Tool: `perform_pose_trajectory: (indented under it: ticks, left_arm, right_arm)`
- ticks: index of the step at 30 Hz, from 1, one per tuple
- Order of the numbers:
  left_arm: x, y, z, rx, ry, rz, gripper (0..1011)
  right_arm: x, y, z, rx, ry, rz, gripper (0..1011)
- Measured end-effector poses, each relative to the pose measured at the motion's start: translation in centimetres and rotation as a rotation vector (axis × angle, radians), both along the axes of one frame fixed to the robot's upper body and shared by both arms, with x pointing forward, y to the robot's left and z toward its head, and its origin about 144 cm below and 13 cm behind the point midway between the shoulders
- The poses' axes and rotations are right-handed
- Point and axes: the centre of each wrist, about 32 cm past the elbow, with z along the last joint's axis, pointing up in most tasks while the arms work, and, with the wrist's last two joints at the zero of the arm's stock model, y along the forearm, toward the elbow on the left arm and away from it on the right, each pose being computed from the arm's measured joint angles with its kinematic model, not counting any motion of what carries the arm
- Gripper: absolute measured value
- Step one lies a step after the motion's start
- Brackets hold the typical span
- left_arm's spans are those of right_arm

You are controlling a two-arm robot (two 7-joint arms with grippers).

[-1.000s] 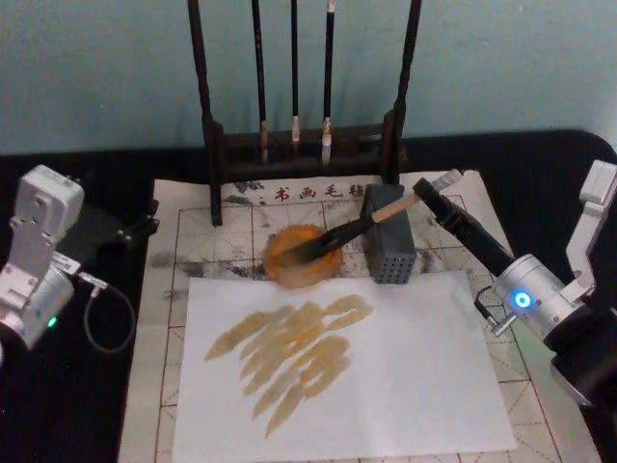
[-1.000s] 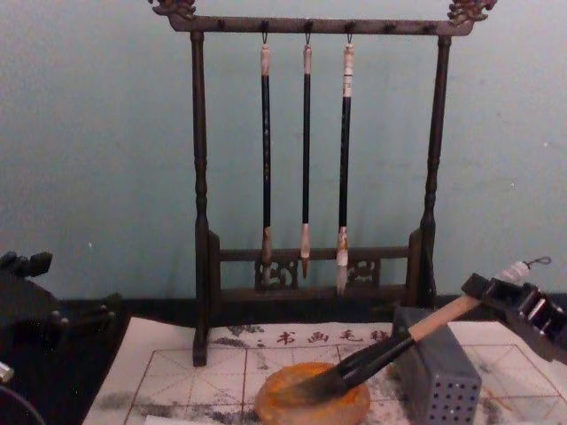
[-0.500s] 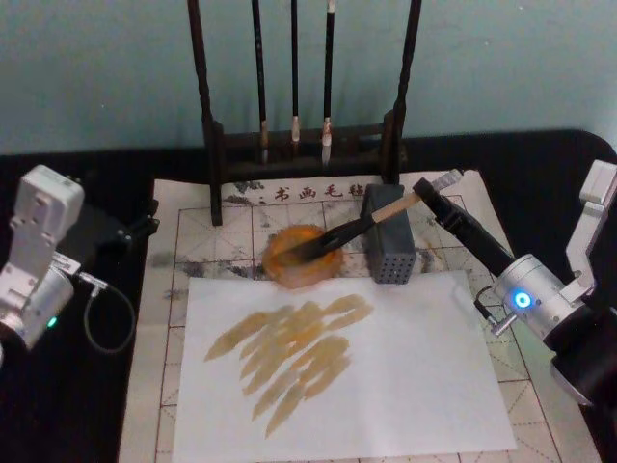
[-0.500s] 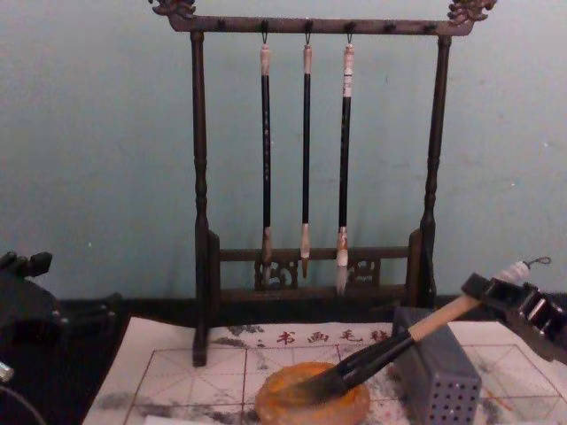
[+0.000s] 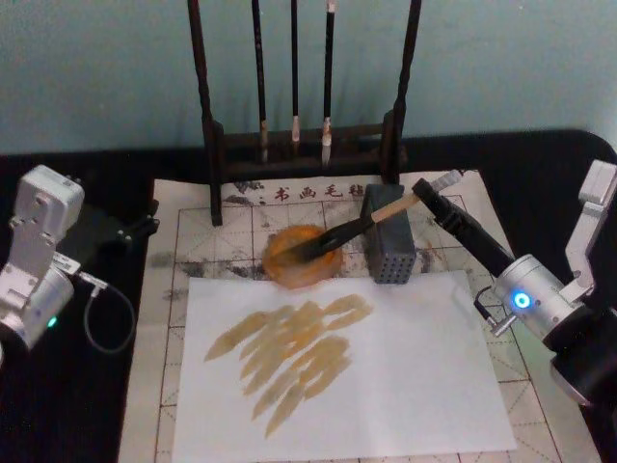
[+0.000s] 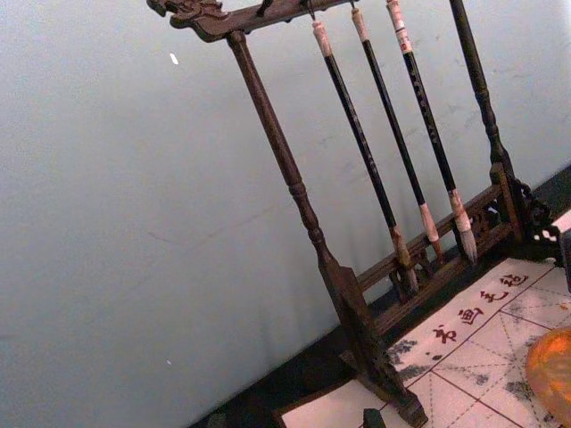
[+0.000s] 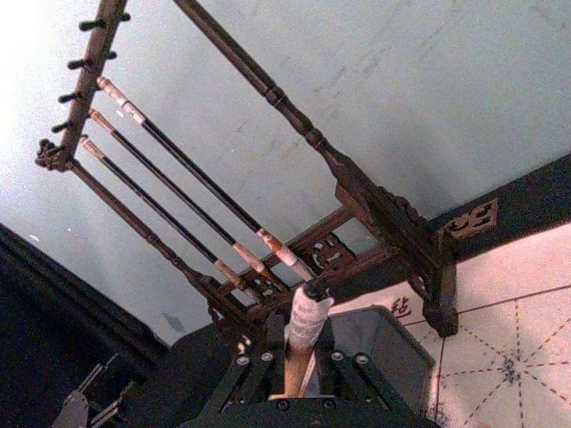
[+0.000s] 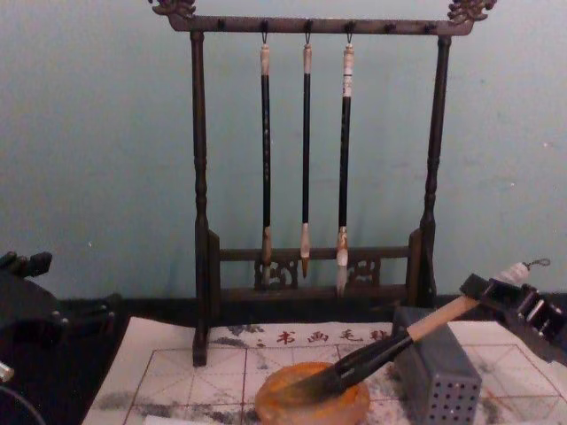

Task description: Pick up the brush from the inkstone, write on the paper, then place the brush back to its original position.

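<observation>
Fingers of right gripper [image 5: 431, 201] clamped on brush [image 5: 359, 226] handle, beyond grey block [image 5: 388, 246] from inkstone [image 5: 303, 257]; tip resting in inkstone. Best released gently only once handle sits steady on block. Left gripper [image 5: 145, 224] parked left of inkstone, open.

Showing one line of print — a row of dark red Chinese characters along the far edge of the gridded paper [image 5: 193, 217], just before the foot of the brush rack [image 5: 304, 145]. Reading 书画毛 in the chest view, the next character being cut off behind the grey block — but legible as 毡 in the left wrist view.
</observation>
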Motion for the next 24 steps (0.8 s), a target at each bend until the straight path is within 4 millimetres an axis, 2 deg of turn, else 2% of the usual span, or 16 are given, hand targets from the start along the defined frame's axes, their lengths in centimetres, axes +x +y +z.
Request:
perform_pose_trajectory:
  ticks: [4, 10, 11, 16, 17, 24]
  left_arm:
    - [0.0, 0.0, 0.0, 0.0, 0.0, 0.0, 1001]
    - [0.0, 0.0, 0.0, 0.0, 0.0, 0.0, 1001]
    - [0.0, 0.0, 0.0, 0.0, 0.0, 0.0, 1001]
    - [0.0, 0.0, 0.0, 0.0, 0.0, 0.0, 1001]
    - [0.0, 0.0, 0.0, 0.0, 0.0, 0.0, 1001]
    - [0.0, 0.0, 0.0, 0.0, 0.0, 0.0, 1001]
  right_arm:
    - [-0.01, 0.02, -0.01, -0.001, 0.0, 0.001, 282]
    - [0.0, 0.02, 0.0, -0.001, 0.0, 0.001, 511]
    - [0.0, 0.02, 0.0, -0.001, 0.0, 0.001, 511]
    - [0.01, 0.01, 0.01, 0.0, -0.001, 0.001, 672]
    - [0.01, 0.01, 0.01, 0.0, -0.001, 0.001, 731]
    - [0.01, 0.01, 0.01, 0.0, -0.001, 0.0, 895]
